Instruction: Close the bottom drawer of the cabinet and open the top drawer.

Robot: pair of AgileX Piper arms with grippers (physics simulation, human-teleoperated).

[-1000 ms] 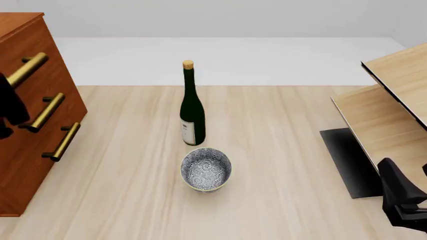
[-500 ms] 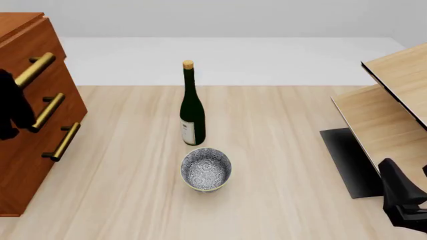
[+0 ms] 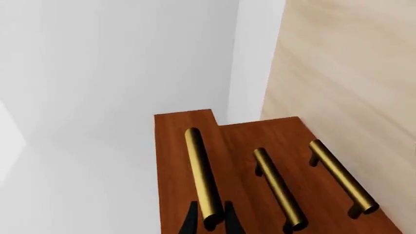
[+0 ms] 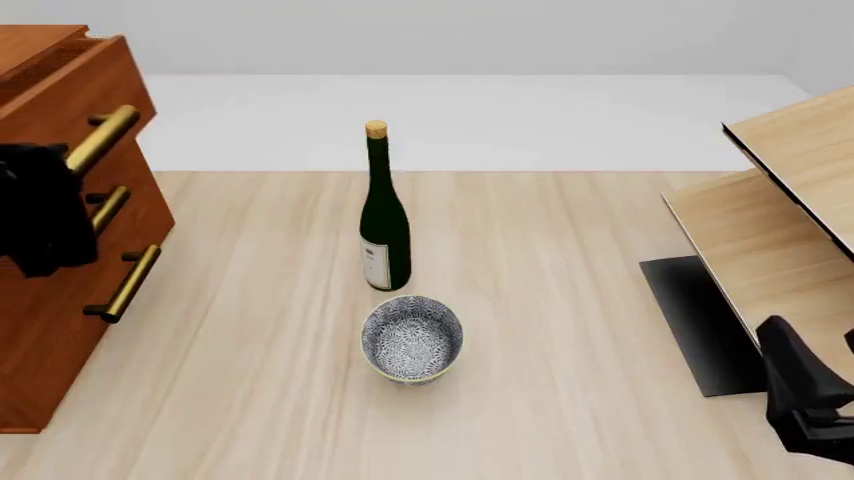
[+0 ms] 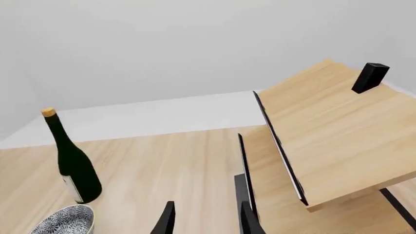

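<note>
- At the table's left edge stands the large reddish-brown wooden cabinet [image 4: 54,290] of 3 stacked drawers, its front facing right toward the table's middle.
- Its uppermost drawer, the top drawer [image 4: 74,85], juts out a little past the 2 below — the left wrist view shows its front standing proud of theirs.
- The lowest one, the bottom drawer [image 4: 80,330], sits flush with the middle drawer [image 4: 127,215].
- Each brass bar handle [image 3: 201,175] runs level along its drawer front, long axis lying near-to-far in the front view.
- The black left gripper [image 3: 210,220] has its 2 fingers narrowly closed on the near end of the top drawer's handle, one on each side.
- The black right gripper [image 5: 206,219] hangs at the lower right of the front view, fingers a little apart and holding nothing, near the pale light-wood slanted panels [image 4: 787,210].
- A dark green wine bottle [image 4: 383,215] stands upright mid-table, with a blue-patterned round bowl [image 4: 412,337] just in front of it.
</note>
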